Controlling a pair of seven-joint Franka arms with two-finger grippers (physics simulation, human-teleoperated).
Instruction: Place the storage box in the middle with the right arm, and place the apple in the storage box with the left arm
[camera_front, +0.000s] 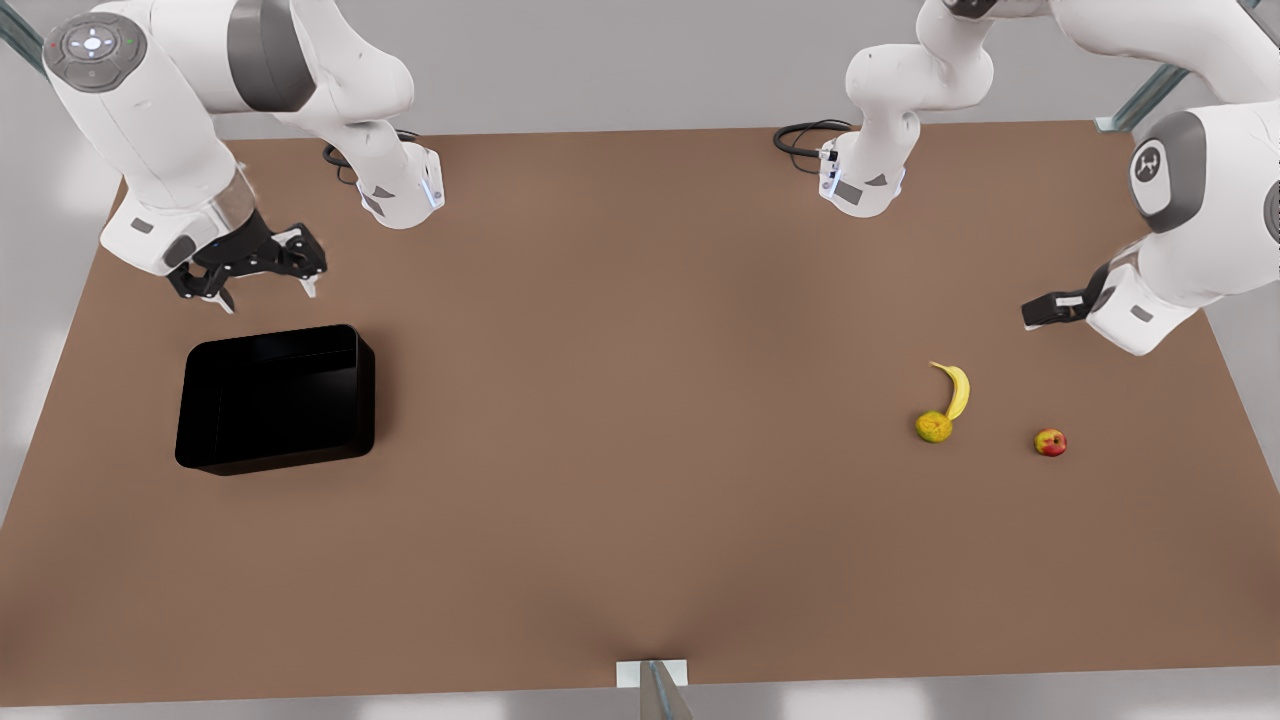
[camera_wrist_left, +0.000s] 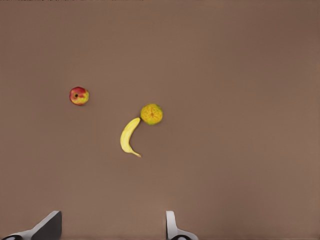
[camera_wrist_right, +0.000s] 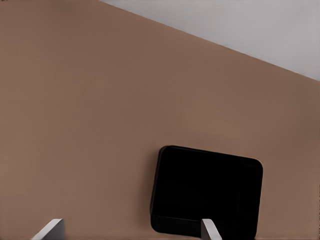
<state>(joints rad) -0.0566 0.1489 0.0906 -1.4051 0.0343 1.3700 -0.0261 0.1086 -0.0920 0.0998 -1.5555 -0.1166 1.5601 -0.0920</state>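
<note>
Fingers (camera_front: 228, 297) of the right gripper (camera_front: 262, 290): spread apart, nothing between them, hovering short of the near wall of the storage box, probably lined up to take that wall.
Fingers (camera_wrist_left: 48, 227) of the left gripper (camera_wrist_left: 110, 231): parted and empty, raised over the fruit, well apart from it; this arm appeared to wait.
Worktop (camera_front: 640, 520): brown, bare at its middle, where the box belongs.
Storage box (camera_front: 275, 398): black, empty, at the front view's left.
Banana (camera_front: 955, 388): touching the lumpy yellow-green fruit (camera_front: 933, 427).
Apple (camera_front: 1050, 442): alone, near those two, at the front view's right.
</note>
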